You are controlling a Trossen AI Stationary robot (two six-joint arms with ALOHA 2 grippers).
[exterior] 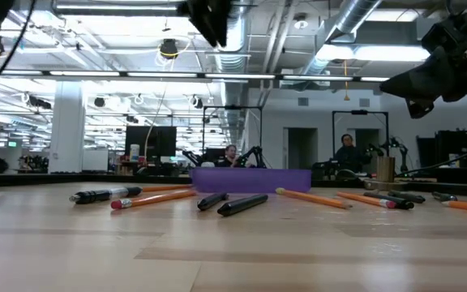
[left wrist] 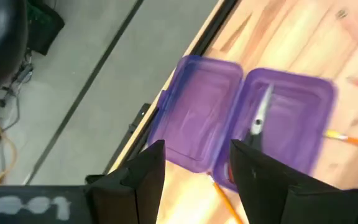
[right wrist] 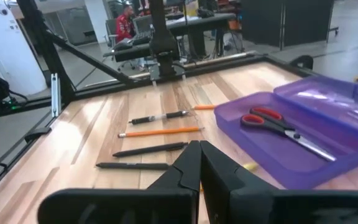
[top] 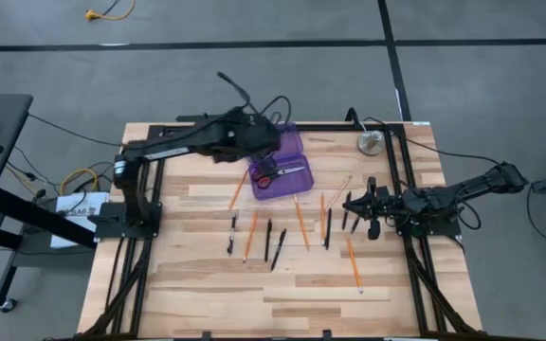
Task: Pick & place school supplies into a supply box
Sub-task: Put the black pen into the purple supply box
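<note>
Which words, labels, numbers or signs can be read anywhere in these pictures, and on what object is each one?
None can be read.
White paper on the floor beside the table: dark print, too small to read.
Left wrist, seen in its own view: pale marks, too blurred to read.

high: overhead | low: table-level | both wrists share supply box (left wrist: 241,118)

Left gripper (left wrist: 191,180), jaws apart, above open purple pencil case (top: 282,166): descent unobstructed; red-handled scissors (top: 281,175) occupy tray.
Right gripper (top: 360,210), closed: black pens (top: 274,244) and orange pencils (top: 301,223) scattered ahead; bare wood between them; grey disc (top: 371,143) aside.
</note>
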